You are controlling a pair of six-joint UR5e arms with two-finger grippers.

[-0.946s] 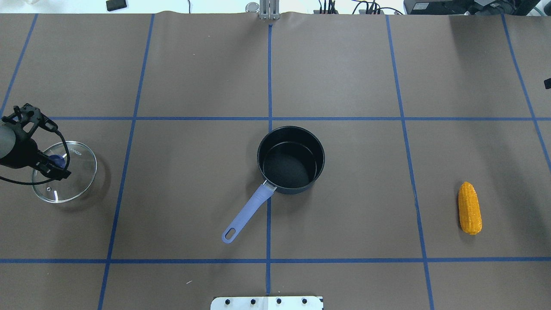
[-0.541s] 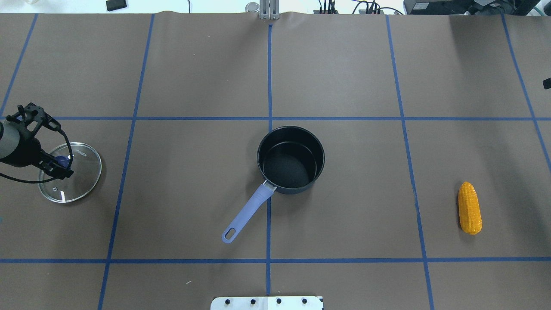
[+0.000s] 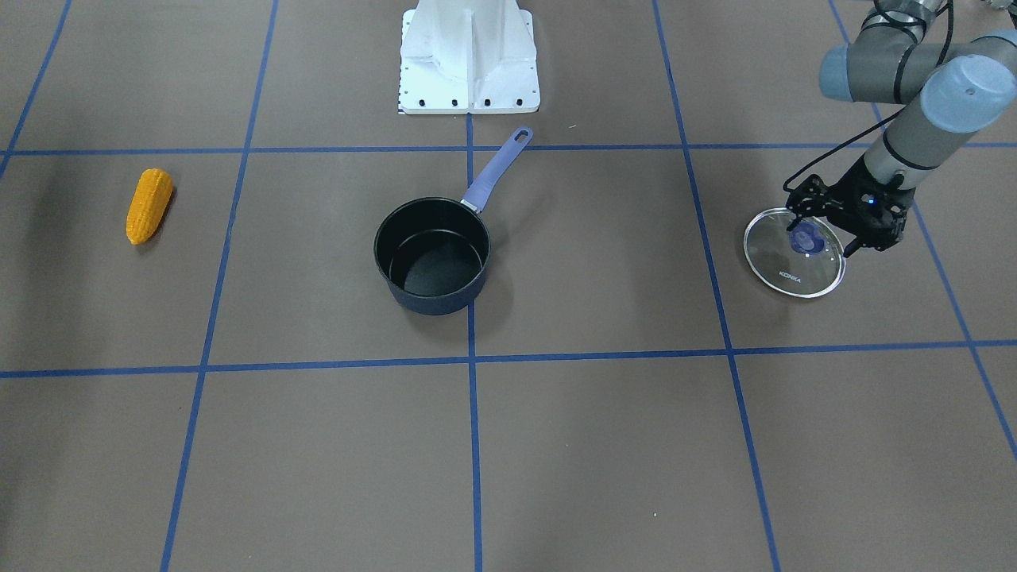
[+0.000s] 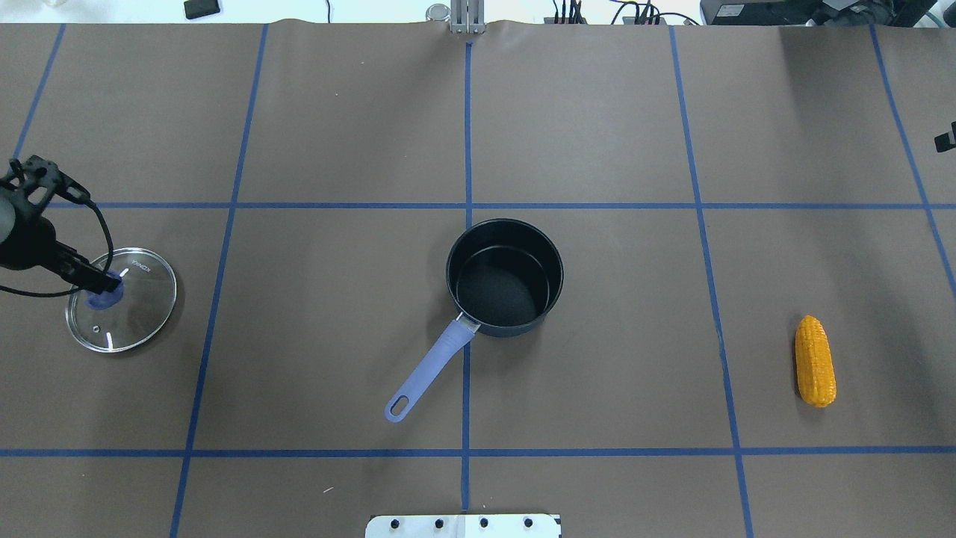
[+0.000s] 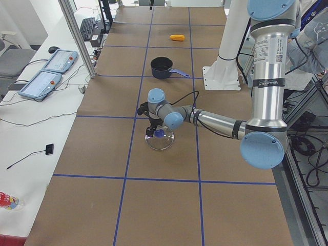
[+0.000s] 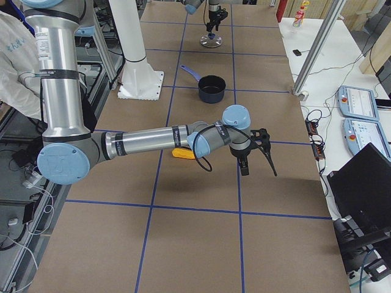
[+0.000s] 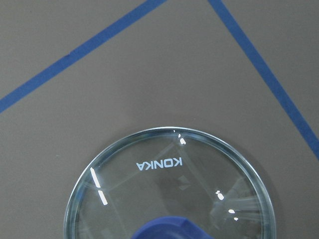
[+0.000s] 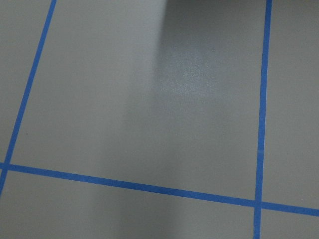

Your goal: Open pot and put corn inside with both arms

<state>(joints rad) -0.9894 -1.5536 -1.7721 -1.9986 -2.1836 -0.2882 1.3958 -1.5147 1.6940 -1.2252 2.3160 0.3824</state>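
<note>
The orange-yellow corn (image 4: 815,362) lies on the table at the right, alone; in the front view it (image 3: 148,206) is at the left. The dark pot (image 4: 505,288) with a lilac handle (image 4: 429,370) stands open and empty at the centre. Its glass lid (image 4: 138,314) with a blue knob (image 4: 101,299) lies flat on the table at the far left. My left gripper (image 4: 97,288) hangs over the knob, jaws apart, and looks open. My right gripper (image 6: 250,160) hovers above the table beyond the corn. Only its edge (image 4: 947,140) shows overhead, and I cannot tell its state.
Blue tape lines (image 4: 467,205) divide the brown table into squares. The white base pedestal (image 3: 469,56) stands behind the pot in the front view. The left wrist view shows the lid (image 7: 169,189) flat on the mat. The right wrist view shows only bare mat.
The lid went from tilted and held up to lying flat on the table. My left gripper has pulled back a little from the knob. Pot and corn have not moved.
</note>
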